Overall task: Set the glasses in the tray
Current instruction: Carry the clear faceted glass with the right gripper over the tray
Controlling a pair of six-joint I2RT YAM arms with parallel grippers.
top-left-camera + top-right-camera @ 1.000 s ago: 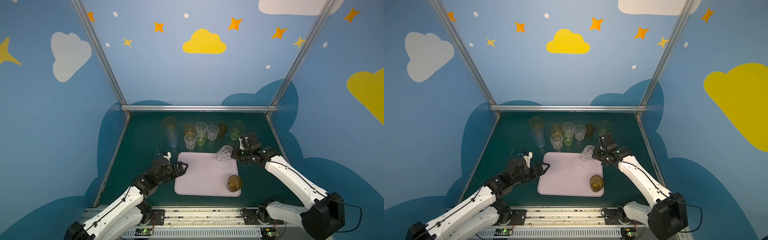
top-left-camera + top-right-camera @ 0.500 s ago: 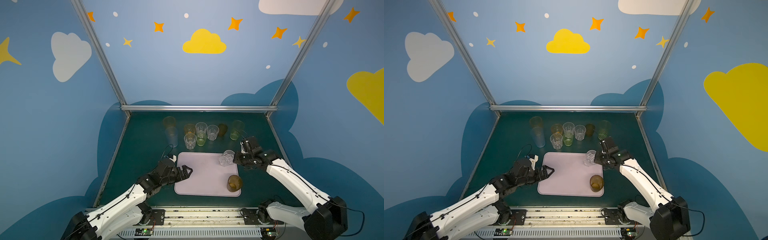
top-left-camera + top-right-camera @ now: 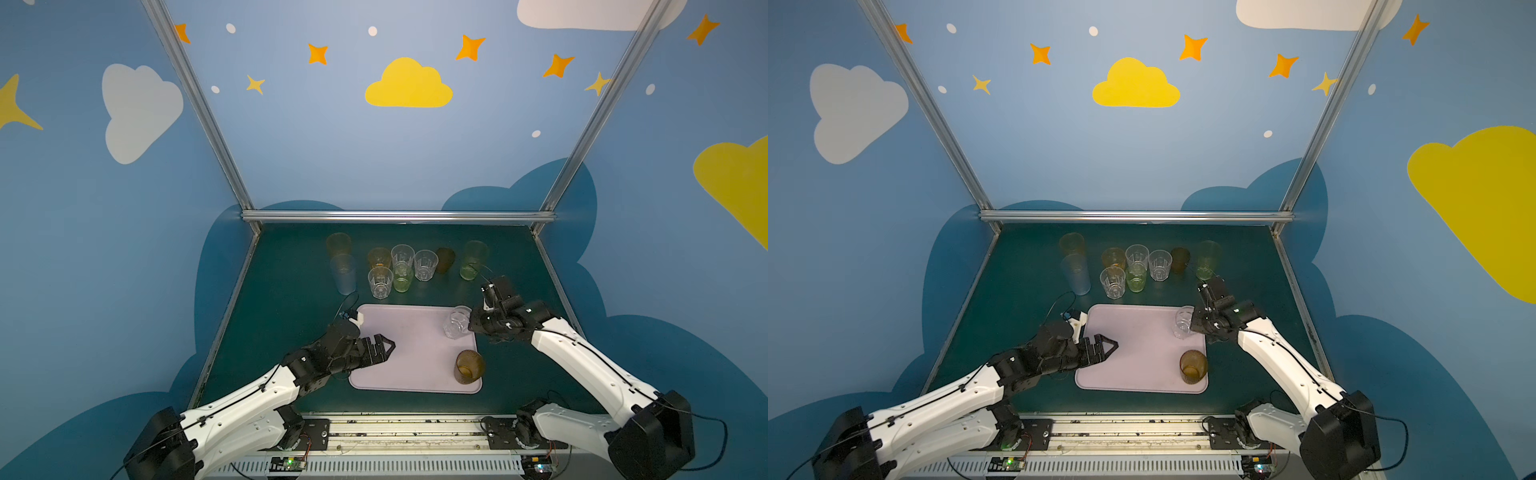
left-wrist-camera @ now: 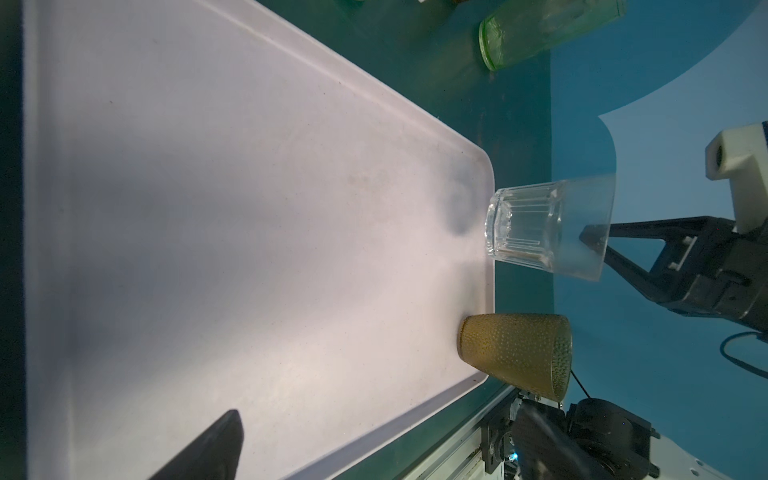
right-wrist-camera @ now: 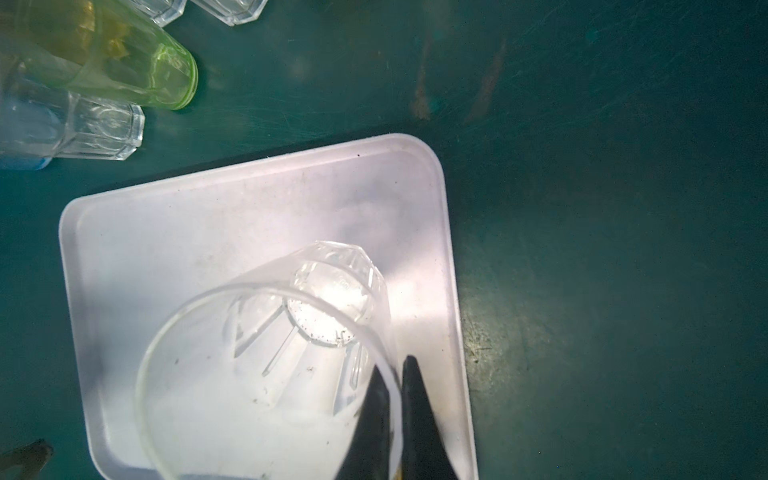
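The left claw (image 3: 384,348) hangs spread wide and empty over the left edge of the flat pale lilac rectangular tray (image 3: 411,357), which lies on the dark green worktop (image 3: 286,299). Beyond the tray's far edge the other see-through glasses (image 3: 402,266) stand on the worktop. A short amber dimpled tumbler (image 3: 468,366) stands upright in the tray's near right corner. At the far right corner the right claw (image 3: 471,323) is clenched on the rim of a short clear faceted tumbler (image 3: 456,323), slightly tilted — whether its base touches the tray cannot be told.
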